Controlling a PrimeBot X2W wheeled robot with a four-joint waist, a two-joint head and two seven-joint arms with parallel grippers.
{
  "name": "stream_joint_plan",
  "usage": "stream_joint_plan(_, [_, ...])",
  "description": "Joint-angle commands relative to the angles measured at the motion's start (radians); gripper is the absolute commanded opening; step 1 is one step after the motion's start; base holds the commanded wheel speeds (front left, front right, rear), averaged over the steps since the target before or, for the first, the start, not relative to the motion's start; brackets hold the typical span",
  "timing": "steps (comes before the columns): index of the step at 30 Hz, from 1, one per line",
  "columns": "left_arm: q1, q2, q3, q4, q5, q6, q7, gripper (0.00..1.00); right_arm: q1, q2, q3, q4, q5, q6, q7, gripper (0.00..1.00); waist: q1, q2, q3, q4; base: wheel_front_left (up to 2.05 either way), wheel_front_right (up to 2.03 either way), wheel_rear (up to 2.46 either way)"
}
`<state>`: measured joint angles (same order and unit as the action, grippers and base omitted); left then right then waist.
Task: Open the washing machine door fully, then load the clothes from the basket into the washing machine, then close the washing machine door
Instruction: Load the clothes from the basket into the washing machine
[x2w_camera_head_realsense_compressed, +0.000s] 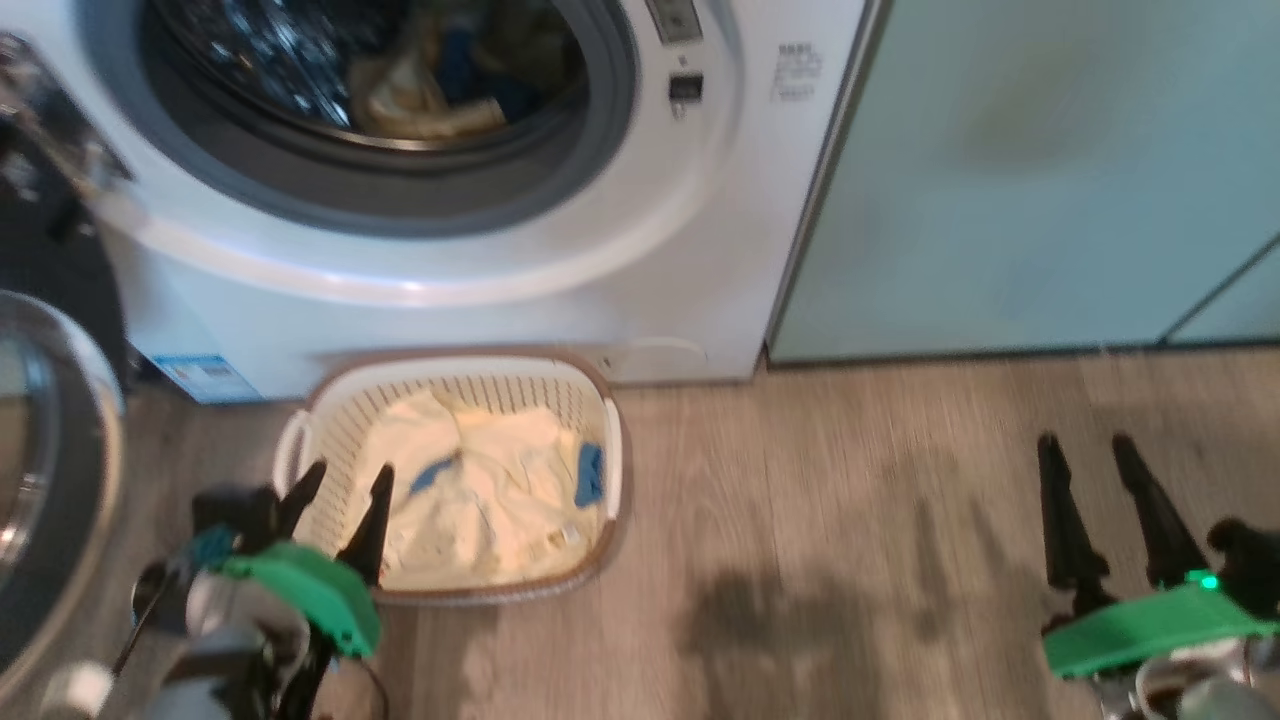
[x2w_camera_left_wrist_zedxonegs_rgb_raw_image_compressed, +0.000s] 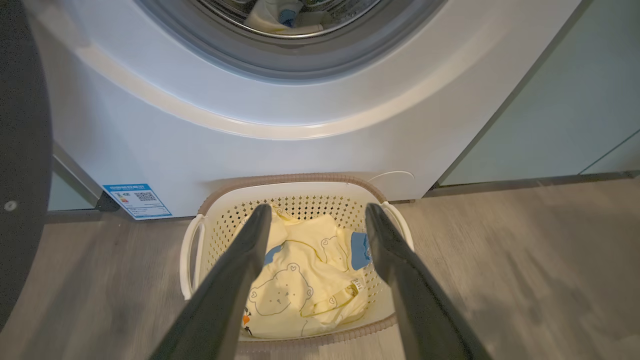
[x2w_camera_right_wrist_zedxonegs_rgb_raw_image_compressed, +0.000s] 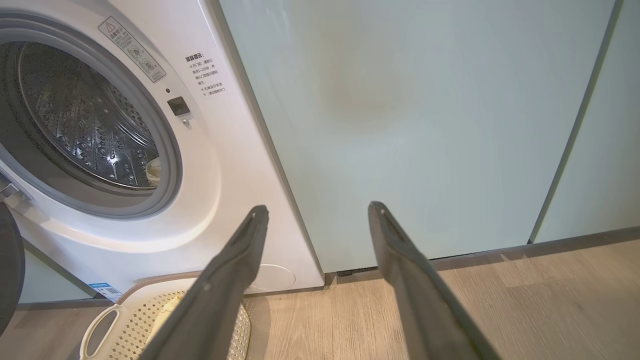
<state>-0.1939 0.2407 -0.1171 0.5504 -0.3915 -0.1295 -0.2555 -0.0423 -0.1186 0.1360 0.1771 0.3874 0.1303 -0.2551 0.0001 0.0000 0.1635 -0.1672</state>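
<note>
Yellow clothes in cream basket

Head looks down, wrists forward, sharing basket

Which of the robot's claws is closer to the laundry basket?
Left. The left gripper hangs over the near left corner of the basket; the right gripper is far off to its right, above the wooden floor.

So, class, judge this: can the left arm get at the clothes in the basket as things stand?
Probably yes: the left arm's jaws stand open, aimed at the clothes lying uncovered in the basket, nothing between.
</note>
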Motion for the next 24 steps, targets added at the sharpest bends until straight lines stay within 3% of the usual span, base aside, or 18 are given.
stream_joint_plan(1, [-0.097,0.046,0.003,0.027,0.029,-0.001,-0.006,1.00,-0.063,-0.014,0.025,-0.040,-0.003,0.000,-0.007,1.00,-0.0001,0.0000,0.088,-0.040,0.00,0.00,0.00])
stream_joint_plan(8, [-0.270,0.068,-0.114,0.219,0.069,-0.001,-0.005,1.00,-0.126,-0.007,0.036,-0.053,-0.011,0.000,-0.007,1.00,-0.0001,0.0000,0.222,-0.084,0.00,0.00,0.00])
stream_joint_plan(24, [-0.674,0.144,-0.341,0.604,0.006,-0.001,0.061,1.00,-0.275,0.019,0.064,-0.098,-0.038,0.000,-0.007,1.00,-0.0001,0.0000,0.580,-0.145,0.00,0.00,0.00])
